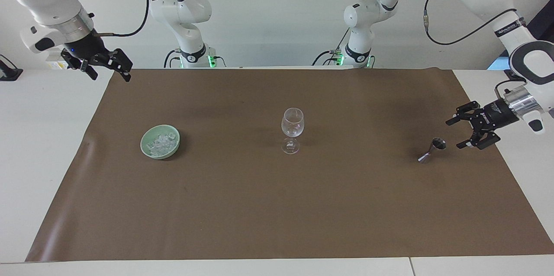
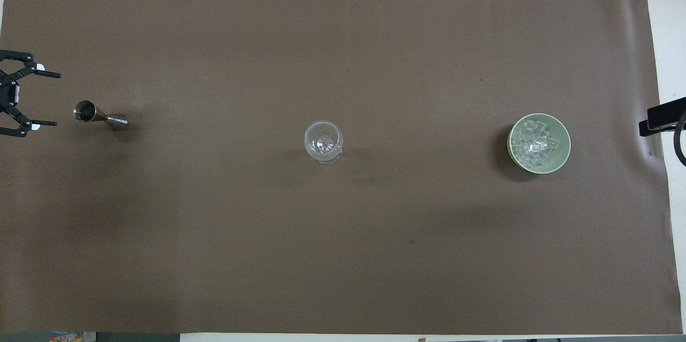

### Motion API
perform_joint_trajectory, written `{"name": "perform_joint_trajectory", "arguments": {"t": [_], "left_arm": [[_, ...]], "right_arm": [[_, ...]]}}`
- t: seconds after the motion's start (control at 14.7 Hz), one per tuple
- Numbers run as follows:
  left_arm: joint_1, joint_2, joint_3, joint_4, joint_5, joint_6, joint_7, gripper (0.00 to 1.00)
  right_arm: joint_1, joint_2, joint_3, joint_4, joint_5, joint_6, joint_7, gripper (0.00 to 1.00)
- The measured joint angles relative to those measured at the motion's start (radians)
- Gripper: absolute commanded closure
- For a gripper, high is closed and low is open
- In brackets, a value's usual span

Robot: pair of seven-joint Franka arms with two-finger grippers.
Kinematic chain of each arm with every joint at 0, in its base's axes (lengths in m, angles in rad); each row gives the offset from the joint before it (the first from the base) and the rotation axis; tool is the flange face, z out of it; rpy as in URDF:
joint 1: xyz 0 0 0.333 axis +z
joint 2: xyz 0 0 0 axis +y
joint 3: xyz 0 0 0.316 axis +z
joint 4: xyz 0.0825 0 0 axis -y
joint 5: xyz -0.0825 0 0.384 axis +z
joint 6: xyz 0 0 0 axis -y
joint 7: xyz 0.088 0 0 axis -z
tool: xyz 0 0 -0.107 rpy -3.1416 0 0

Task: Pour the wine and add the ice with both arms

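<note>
The ice (image 1: 160, 142) lies heaped in a pale green bowl (image 1: 172, 130) on the brown mat (image 1: 277, 207), toward the right arm's end of the counter (image 1: 43, 137). Taking the wine glass (image 1: 292, 129) at the middle of the mat as the reference, the bowl stands well apart from it, level with it in depth. A metal measuring cup (image 1: 432, 150) stands well apart from the glass toward the left arm's end, also about level with it. The glass is upright; whether it holds anything cannot be told. In the overhead view the cup's mouth looks dark, and its contents cannot be made out.

Open room: bare mat lies between the glass and the bowl, between the glass and the cup, and across the whole strip of mat farther from the robots than the glass. The mat's edges leave white counter showing at both ends.

The left claw (image 1: 460, 133) is just beside the cup, at the mat's edge toward the left arm's end, fingers spread wide apart and pointing at the cup, holding nothing and not touching it. In the overhead view it is cut off by the picture's border (image 2: 47, 99).

The right claw (image 1: 110, 71) hangs by the middle of the mat's edge at the right arm's end, well apart from the glass, fingers apart and empty. The overhead view shows only a dark sliver of it at the border.
</note>
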Motion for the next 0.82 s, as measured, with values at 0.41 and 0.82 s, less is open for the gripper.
{"name": "perform_joint_trajectory", "arguments": {"t": [0.41, 0.82], "left_arm": [[0.084, 0.113, 0.006, 0.019, -0.139, 0.051, -0.007, 0.00], [0.107, 0.069, 0.006, -0.197, -0.331, 0.130, -0.006, 0.00]], "right_arm": [[0.000, 0.000, 0.000, 0.000, 0.000, 0.000, 0.000, 0.00], [0.000, 0.000, 0.000, 0.000, 0.000, 0.000, 0.000, 0.00]]}}
